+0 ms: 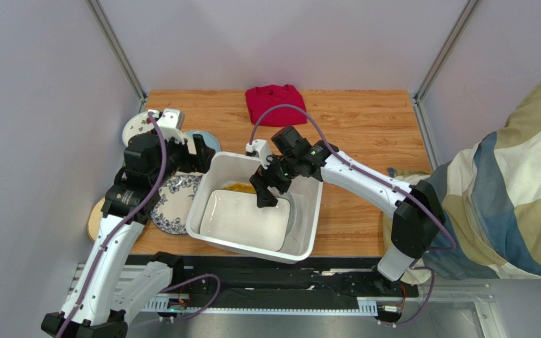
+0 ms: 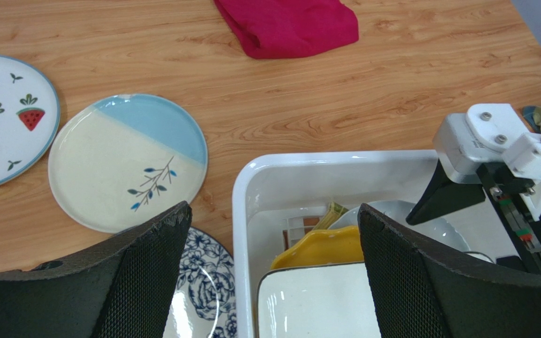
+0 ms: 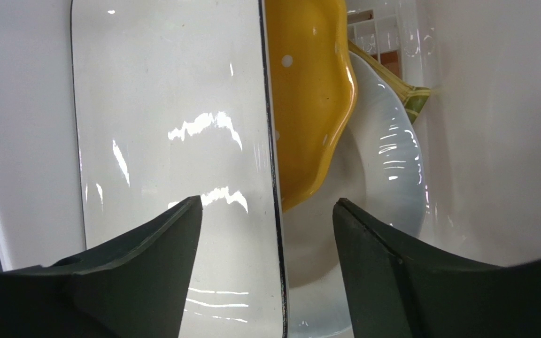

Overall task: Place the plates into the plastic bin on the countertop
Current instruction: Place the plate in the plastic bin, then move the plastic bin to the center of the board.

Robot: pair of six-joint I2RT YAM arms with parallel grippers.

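The white plastic bin (image 1: 307, 224) stands on the wood countertop (image 1: 365, 127). In it lie a white rectangular plate (image 1: 241, 218), a yellow scalloped plate (image 3: 308, 91), a white round plate (image 3: 386, 176) and a greenish woven-look dish (image 3: 414, 98). My right gripper (image 1: 266, 191) is open and empty, just above the rectangular plate's edge (image 3: 273, 176). My left gripper (image 2: 273, 232) is open and empty over the bin's left rim (image 2: 241, 211). Outside the bin, to its left, lie a blue floral plate (image 1: 174, 203), a cream-and-blue leaf-sprig plate (image 2: 126, 160) and a watermelon-print plate (image 2: 5, 120).
A folded red cloth (image 1: 275, 102) lies at the back of the countertop. The edge of a tan round dish (image 1: 95, 217) shows under my left arm at the table's left edge. Grey walls close the back and sides. A patterned cloth (image 1: 513, 190) is at the right.
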